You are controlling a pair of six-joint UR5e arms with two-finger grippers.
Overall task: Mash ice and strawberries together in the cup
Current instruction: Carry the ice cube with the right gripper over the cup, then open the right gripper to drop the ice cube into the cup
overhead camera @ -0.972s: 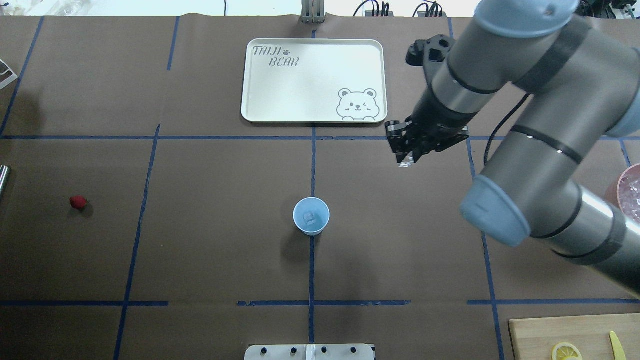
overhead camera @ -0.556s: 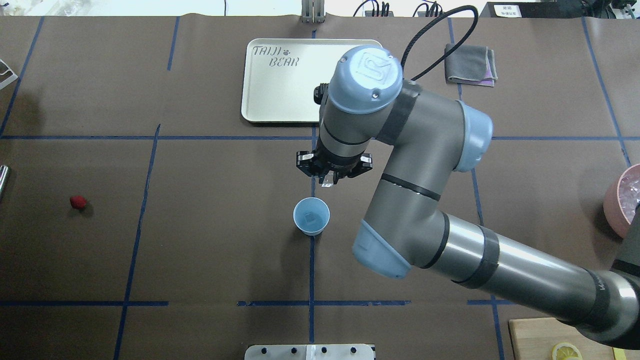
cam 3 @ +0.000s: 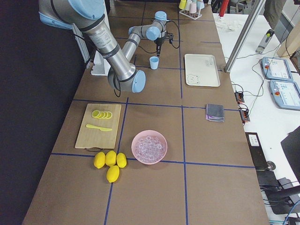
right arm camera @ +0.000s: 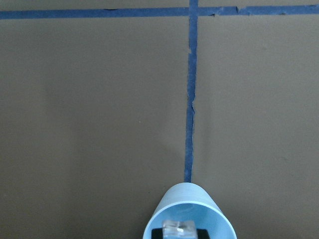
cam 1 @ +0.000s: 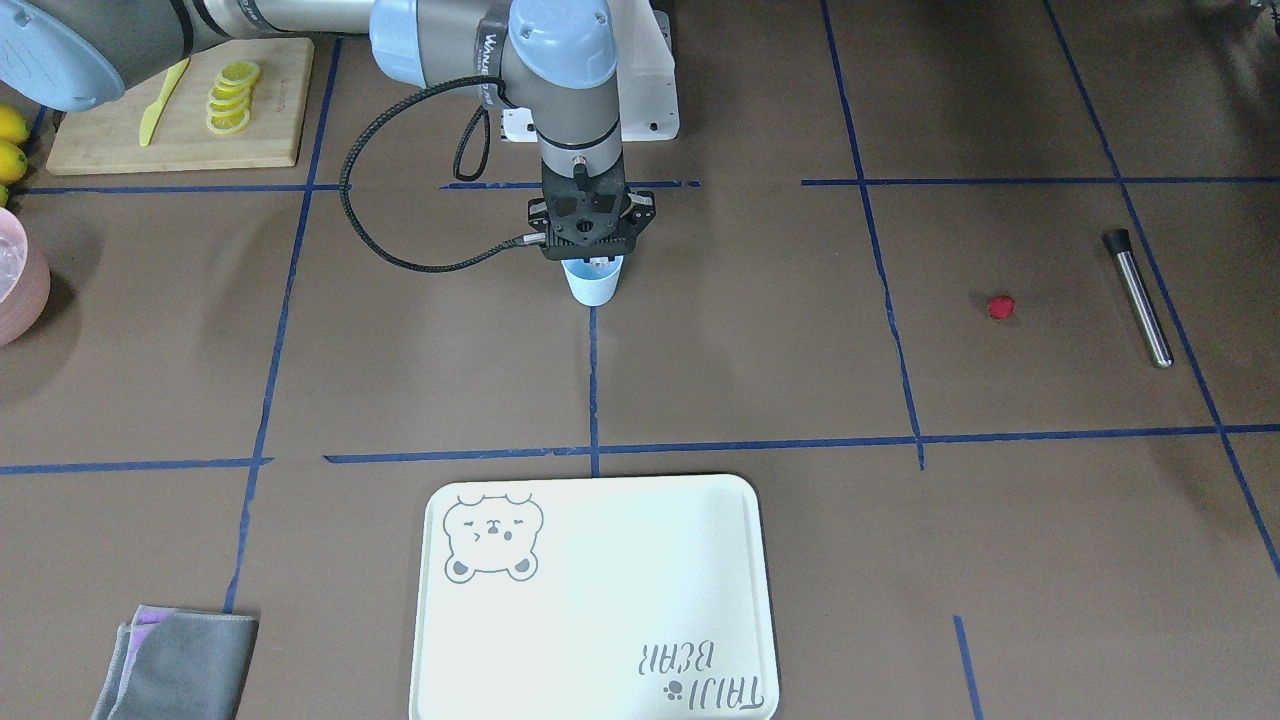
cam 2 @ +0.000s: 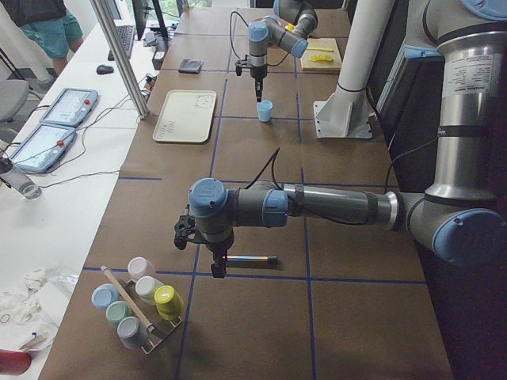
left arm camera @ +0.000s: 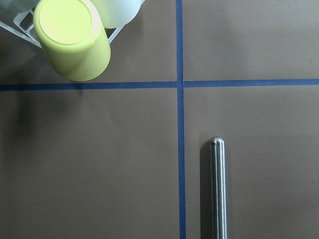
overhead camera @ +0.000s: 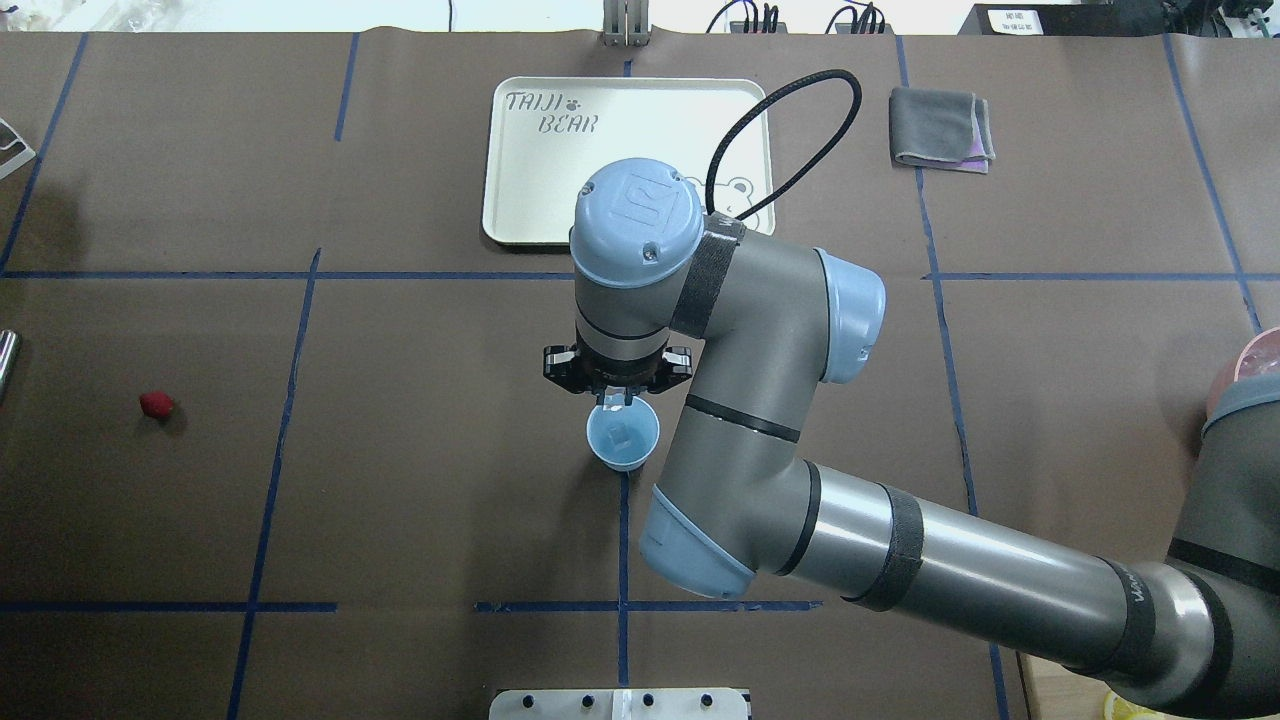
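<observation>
Directly over the light-blue cup (overhead camera: pixel 646 440), mid bench (overhead camera: pixel 420 480), the right fingers (right arm camera: pixel 157 233) clench an ice chunk (right arm camera: pixel 180 230). It is probably slick and brittle, so pinch its flat sides gently. The soft strawberry (overhead camera: pixel 155 404) lies well apart. I cannot tell the left fingers' (cam 2: pixel 215 267) state.

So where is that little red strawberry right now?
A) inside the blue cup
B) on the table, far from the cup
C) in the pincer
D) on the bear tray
B: the strawberry lies alone on the brown table, well away from the cup; the right pincer over the cup holds ice, not fruit.
</observation>
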